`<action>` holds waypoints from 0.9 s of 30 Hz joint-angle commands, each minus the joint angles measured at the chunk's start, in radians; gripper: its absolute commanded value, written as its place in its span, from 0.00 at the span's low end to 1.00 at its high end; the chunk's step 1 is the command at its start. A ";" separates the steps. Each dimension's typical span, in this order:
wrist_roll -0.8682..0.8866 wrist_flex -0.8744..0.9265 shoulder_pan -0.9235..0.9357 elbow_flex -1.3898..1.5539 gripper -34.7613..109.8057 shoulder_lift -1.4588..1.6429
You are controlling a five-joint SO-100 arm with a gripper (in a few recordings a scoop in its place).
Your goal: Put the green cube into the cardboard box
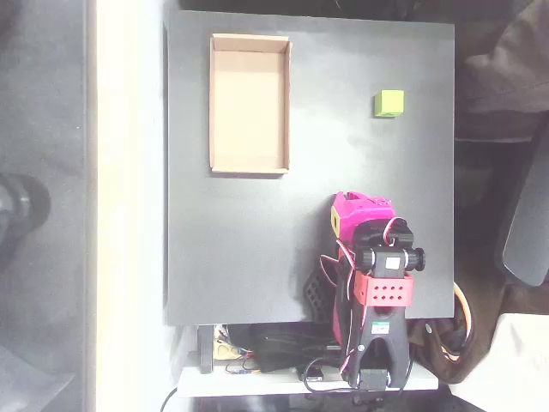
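Observation:
The green cube (389, 103), small and lime-coloured, rests on the black board near its far right edge in the overhead view. The cardboard box (216, 112), a shallow tan tray with nothing inside, lies at the board's far left. My magenta gripper (361, 207) sits folded over the arm's base near the front right of the board, well short of the cube and far from the box. From above its jaws merge into one magenta shape, so I cannot make out a gap between them. Nothing is visible in its hold.
The black board (257, 249) ends at a pale strip on the left and at dark clutter on the right. Cables and the arm's base (373, 343) crowd the front edge. A black fixture (316, 292) sits beside the arm.

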 commanded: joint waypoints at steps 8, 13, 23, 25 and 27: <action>0.005 0.038 0.003 0.011 0.26 0.008; 0.005 0.038 0.003 0.011 0.26 0.008; 0.005 0.038 -0.006 0.011 0.26 0.008; 0.005 0.038 -0.006 0.011 0.26 0.008; 0.005 0.038 -0.006 0.009 0.26 0.008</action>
